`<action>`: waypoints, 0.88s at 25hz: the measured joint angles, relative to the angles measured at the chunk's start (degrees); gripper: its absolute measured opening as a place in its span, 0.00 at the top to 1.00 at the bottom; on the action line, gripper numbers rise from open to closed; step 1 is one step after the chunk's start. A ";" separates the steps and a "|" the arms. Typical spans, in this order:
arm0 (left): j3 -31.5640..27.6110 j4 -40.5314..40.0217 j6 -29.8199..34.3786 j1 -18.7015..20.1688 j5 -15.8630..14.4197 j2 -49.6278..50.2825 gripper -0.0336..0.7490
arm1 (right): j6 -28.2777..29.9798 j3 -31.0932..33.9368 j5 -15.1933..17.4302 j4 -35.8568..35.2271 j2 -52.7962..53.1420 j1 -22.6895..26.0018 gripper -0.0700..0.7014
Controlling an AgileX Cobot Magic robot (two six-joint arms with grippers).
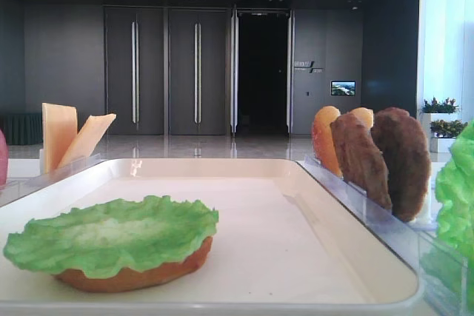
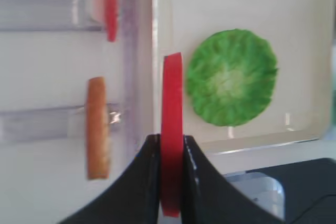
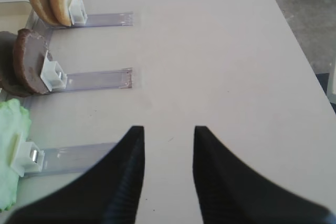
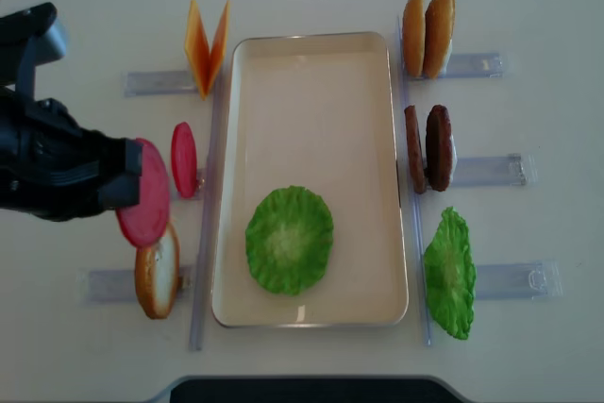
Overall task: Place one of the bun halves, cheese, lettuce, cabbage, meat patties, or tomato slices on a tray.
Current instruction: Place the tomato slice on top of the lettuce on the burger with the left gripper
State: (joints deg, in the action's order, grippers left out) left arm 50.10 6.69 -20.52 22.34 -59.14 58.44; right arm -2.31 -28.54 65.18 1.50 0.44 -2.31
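Tomato slice (image 2: 171,129) held on edge, clamped between the left gripper (image 2: 171,153) fingers, which are closed tight on its lower part. From overhead it hangs off the tray's left side, above the left racks, not yet over the tray (image 4: 311,92).

Already on the tray: one bun half (image 1: 133,275) lying flat near the front end, with a lettuce leaf (image 4: 289,239) spread over it. Overhead, the leaf hides the bun entirely; the low front view shows its orange edge under the green. Rest of the tray floor is bare.

Still in the racks, left side: two cheese slices (image 4: 206,44) leaning apart in a V, one more tomato slice (image 4: 184,159), one bun half (image 4: 157,273) just below the held slice. Right side: two bun halves (image 4: 427,35), two meat patties (image 4: 429,148), a second lettuce leaf (image 4: 448,274).

Right gripper (image 3: 168,145) hovers over bare table (image 3: 226,51) beside the right racks, fingers parted, holding nothing.

Judgement: the pick is done, the placing is not. The slice needs carrying rightward over the rim, then lowering and release. If a stack is intended, the lettuce top looks the likely spot, but the task only asks for the tray.
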 joint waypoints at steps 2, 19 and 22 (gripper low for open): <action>-1.94 8.03 5.22 0.00 5.70 0.00 0.88 | 0.00 0.00 0.00 0.00 0.00 0.00 0.58; -14.57 59.78 44.67 0.00 20.86 0.11 0.88 | 0.00 0.00 0.00 0.00 0.00 0.00 0.58; -14.57 60.12 45.12 0.00 20.86 2.01 0.88 | 0.00 0.00 0.00 0.00 0.00 0.00 0.58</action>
State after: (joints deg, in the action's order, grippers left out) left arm 35.53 66.82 24.59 22.34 -38.28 60.45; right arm -2.31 -28.54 65.18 1.50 0.44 -2.31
